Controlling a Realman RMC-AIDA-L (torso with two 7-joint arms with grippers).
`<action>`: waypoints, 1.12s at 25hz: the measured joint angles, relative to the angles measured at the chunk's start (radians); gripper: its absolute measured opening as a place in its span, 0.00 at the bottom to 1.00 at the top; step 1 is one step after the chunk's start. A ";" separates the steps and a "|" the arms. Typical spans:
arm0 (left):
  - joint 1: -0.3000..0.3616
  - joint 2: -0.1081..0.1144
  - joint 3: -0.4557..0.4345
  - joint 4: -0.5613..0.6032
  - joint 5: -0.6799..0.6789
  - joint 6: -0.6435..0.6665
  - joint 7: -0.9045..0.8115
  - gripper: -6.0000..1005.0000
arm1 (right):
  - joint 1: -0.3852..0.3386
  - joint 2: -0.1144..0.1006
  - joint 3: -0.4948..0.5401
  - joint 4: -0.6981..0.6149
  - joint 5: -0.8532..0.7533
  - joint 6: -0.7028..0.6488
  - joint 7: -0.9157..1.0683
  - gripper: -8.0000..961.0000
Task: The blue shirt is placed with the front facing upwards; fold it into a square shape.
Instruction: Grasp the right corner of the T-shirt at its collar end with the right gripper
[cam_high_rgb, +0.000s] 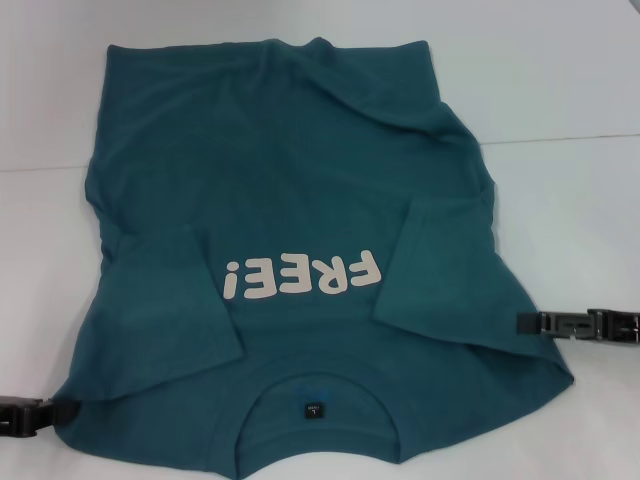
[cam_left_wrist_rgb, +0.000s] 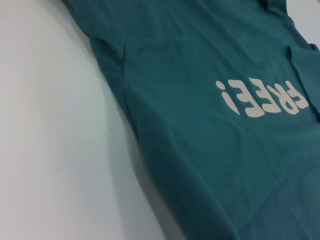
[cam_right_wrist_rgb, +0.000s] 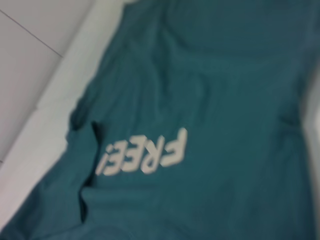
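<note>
The blue shirt (cam_high_rgb: 290, 190) lies front up on the white table, collar toward me and hem at the far side. Its off-white "FREE!" lettering (cam_high_rgb: 303, 277) reads upside down, and the small dark neck tag (cam_high_rgb: 313, 410) shows inside the collar. Both short sleeves are folded inward onto the chest. My left gripper (cam_high_rgb: 50, 413) sits low at the shirt's near left shoulder edge. My right gripper (cam_high_rgb: 528, 323) reaches in from the right and meets the shirt's right shoulder edge. The wrist views show the shirt (cam_left_wrist_rgb: 210, 150) (cam_right_wrist_rgb: 210, 90) and its lettering, but no gripper.
The white table (cam_high_rgb: 560, 80) runs bare on both sides of the shirt and behind the hem. A faint seam line (cam_high_rgb: 570, 138) crosses the table at the far right. The collar lies close to the near table edge.
</note>
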 joint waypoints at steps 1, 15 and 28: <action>0.000 0.000 0.000 0.000 0.000 0.000 0.000 0.01 | 0.001 -0.002 0.000 -0.003 -0.020 -0.001 0.018 0.96; -0.005 0.002 0.000 0.000 0.000 0.002 -0.001 0.01 | -0.017 0.012 0.000 -0.035 -0.043 0.039 0.051 0.95; -0.007 0.003 0.002 -0.003 0.000 -0.002 -0.002 0.01 | -0.017 0.032 -0.002 -0.036 -0.043 0.077 0.034 0.95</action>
